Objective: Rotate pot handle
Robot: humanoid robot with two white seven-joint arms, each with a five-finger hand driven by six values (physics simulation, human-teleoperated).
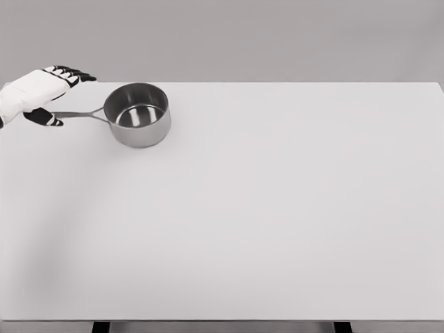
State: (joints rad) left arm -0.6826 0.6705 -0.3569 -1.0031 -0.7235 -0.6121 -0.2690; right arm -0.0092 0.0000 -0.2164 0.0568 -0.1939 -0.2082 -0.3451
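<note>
Steel saucepan [138, 114] upright at desk's [263, 222] far left, its handle [80, 114] pointing left into left hand [38, 94], thumb below and fingers [73, 75] extended above; whether it is gripped is unclear.

White table [277, 229] (grey wall [277, 35] behind).

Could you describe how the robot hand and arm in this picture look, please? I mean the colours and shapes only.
Only the left robot hand is visible, at the upper left edge. Its back is a smooth, rounded white shell. The fingers are black with white segments, which gives them a banded look, and the thumb is also black with small white marks. No cables or markings are visible. The right arm is out of view.
</note>
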